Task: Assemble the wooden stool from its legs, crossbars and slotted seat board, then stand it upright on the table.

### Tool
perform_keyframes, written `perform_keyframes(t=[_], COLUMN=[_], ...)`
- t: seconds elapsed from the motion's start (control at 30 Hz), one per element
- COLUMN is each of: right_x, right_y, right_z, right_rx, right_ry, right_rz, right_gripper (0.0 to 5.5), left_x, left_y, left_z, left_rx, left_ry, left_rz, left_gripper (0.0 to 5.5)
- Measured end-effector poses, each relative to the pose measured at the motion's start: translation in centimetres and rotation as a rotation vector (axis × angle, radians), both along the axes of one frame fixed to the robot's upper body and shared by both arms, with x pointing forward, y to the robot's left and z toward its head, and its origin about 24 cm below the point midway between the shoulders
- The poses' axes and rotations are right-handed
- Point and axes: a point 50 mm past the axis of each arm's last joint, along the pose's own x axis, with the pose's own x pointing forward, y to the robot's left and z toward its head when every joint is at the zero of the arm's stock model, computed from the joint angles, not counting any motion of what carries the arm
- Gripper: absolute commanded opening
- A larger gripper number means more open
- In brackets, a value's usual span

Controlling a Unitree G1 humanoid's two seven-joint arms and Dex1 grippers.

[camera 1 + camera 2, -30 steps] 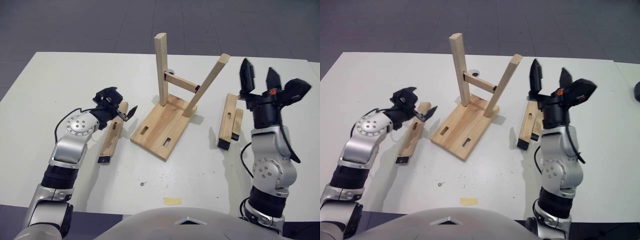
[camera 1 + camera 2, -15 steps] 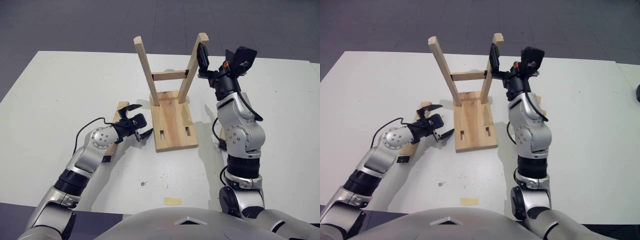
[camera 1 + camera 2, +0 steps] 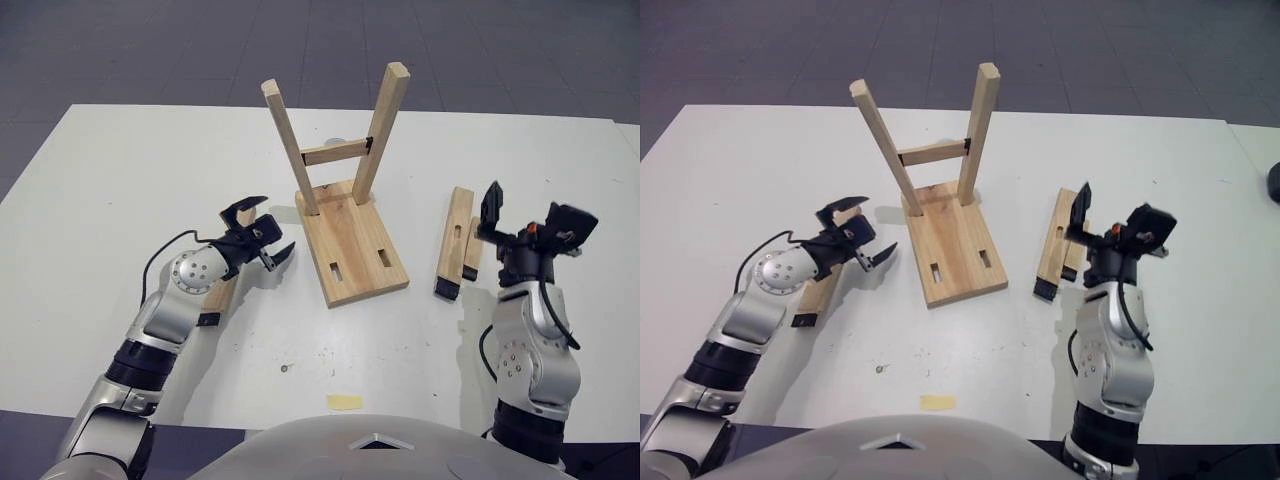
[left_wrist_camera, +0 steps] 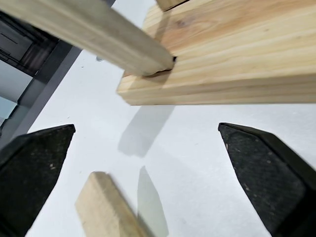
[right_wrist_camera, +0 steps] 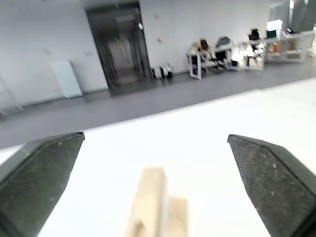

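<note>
The slotted seat board point(image 3: 362, 252) lies flat mid-table. Two legs point(image 3: 290, 145) point(image 3: 378, 130) stand up from its far end, joined by a crossbar point(image 3: 335, 152). My left gripper point(image 3: 258, 238) hovers open just left of the board, above a loose leg point(image 3: 212, 298) lying under that arm. The left wrist view shows its fingers point(image 4: 29, 168) wide apart, facing the board's edge point(image 4: 222, 64). My right gripper point(image 3: 490, 212) is raised at the near right, open, beside two loose pieces point(image 3: 458, 240) point(image 3: 473, 248) lying side by side. These pieces point(image 5: 150, 197) show between its fingers point(image 5: 271, 173).
A small yellow scrap point(image 3: 345, 402) lies near the table's front edge point(image 3: 250, 428). A dark speck point(image 3: 285, 368) marks the white top in front of the board. A small pale round object point(image 3: 331, 143) sits behind the legs.
My right gripper has left the top of the right upright leg and come back to the near right, beside the loose pieces. The board with its legs has turned slightly. The left gripper moved lower and turned a little.
</note>
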Motion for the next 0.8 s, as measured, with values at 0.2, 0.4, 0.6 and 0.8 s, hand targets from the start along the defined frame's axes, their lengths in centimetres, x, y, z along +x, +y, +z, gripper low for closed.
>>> perform_keyframes(t=[0.2,0.4,0.6,0.8], right_x=[-1.0,-2.1,-1.7,-1.5], right_y=[0.4,-0.4,-0.7,-0.4], right_z=[-2.4,-4.4,-5.0,-5.0], right_rx=[0.022,0.054,0.045,0.035], right_ry=[0.152,0.263,0.33,0.342], right_rz=[-0.032,-0.085,-0.017,0.024], right_gripper=[5.39,5.39,5.39,5.39], left_x=[0.0,-0.2,-0.3,-0.4], left_y=[0.5,0.9,0.5,0.4], left_z=[-0.1,-0.6,-0.8,-0.9], left_rx=[0.011,0.024,0.022,0.027], left_ry=[0.015,0.038,0.043,0.048], left_rz=[0.007,0.009,-0.001,-0.005], left_gripper=[5.4,5.4,5.4,5.4])
